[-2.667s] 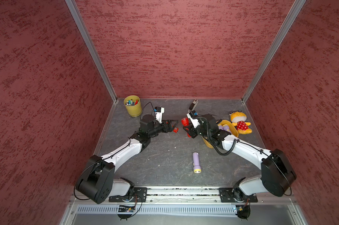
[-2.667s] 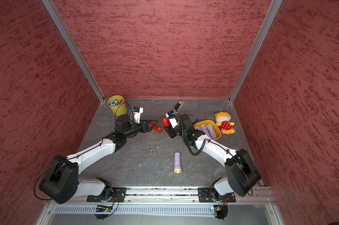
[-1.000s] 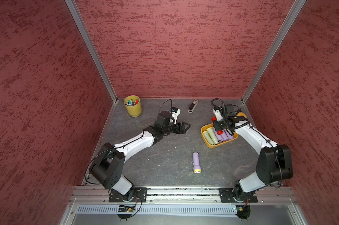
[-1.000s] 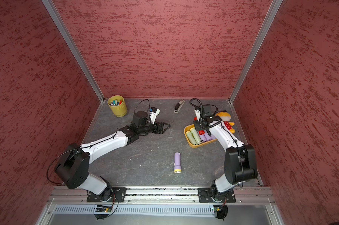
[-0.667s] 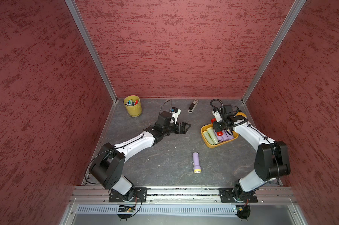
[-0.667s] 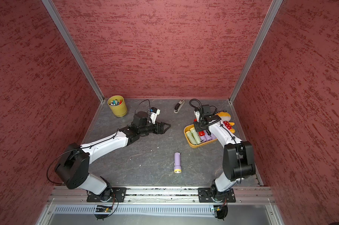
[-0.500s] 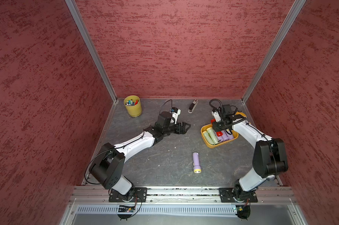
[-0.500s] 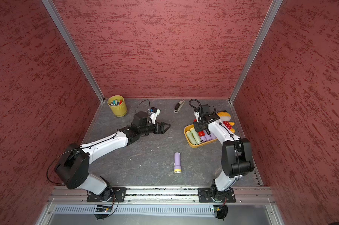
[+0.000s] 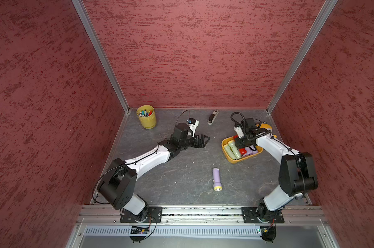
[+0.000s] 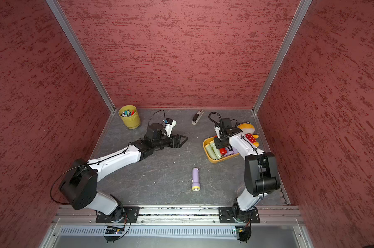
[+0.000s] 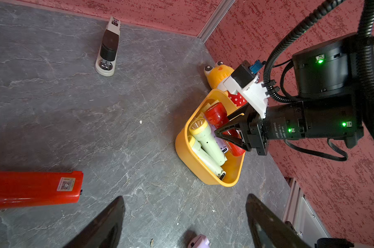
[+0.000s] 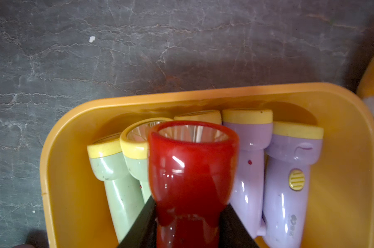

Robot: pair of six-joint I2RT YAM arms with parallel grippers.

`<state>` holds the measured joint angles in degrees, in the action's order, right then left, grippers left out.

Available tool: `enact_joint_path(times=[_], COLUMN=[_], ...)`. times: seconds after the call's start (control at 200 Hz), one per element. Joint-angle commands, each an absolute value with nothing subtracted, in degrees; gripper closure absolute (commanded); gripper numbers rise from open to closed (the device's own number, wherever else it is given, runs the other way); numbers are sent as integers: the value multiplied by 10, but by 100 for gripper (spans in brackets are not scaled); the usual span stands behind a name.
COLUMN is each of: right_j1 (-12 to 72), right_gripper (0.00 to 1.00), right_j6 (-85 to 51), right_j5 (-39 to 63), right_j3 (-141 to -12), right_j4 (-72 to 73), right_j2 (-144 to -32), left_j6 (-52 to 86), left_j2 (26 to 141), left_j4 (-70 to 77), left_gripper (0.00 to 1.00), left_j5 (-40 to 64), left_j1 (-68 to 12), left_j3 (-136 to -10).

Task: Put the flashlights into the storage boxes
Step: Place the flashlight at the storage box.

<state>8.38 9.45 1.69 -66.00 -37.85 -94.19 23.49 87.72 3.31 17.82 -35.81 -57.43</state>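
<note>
L jaws: spread wide, nothing held. One red flashlight (image 11: 31, 189) is seen on the table (image 9: 181, 171) just beside them, and a lilac one (image 9: 216, 179) mid-table. R jaws are clamped on a 2nd red flashlight (image 12: 192, 171) over the tray (image 12: 61, 161). It should be lowered btwn the green ones (image 12: 117, 182) and lilac ones (image 12: 267, 171) and let go low, so nothing is knocked out.

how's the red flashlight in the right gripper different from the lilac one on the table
The red flashlight is held by the right gripper, jaws shut on it, over the tray; the lilac flashlight lies loose on the table. The red flashlight's head is red like its body; the lilac flashlight's is yellow. Both are stubby with a wider head.
</note>
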Motion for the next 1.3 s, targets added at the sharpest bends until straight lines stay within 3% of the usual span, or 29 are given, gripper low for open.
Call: enact_joint_path(times=[0.0, 0.23, 0.481, 0.641, 1.152, 1.297], right_j1=[79, 79, 79, 78, 75, 70], right_gripper=[60, 50, 54, 55, 53, 48], right_j6=[95, 91, 89, 73, 50, 20], right_j5=[-1, -2, 2, -54, -20, -15], right_j3=[-667, -675, -674, -675, -658, -649], right_j4=[-385, -388, -389, -391, -383, -386], right_j2=[-938, -933, -913, -913, -876, -856], left_j6=[228, 226, 225, 226, 226, 224], left_j2=[868, 864, 860, 860, 853, 856], left_j4=[31, 31, 30, 32, 41, 42], left_gripper=[12, 12, 12, 12, 11, 11], left_j5=[178, 174, 172, 174, 174, 177], left_j1=[-361, -361, -361, -361, -361, -361], left_j3=[-565, -563, -563, -563, -556, -557])
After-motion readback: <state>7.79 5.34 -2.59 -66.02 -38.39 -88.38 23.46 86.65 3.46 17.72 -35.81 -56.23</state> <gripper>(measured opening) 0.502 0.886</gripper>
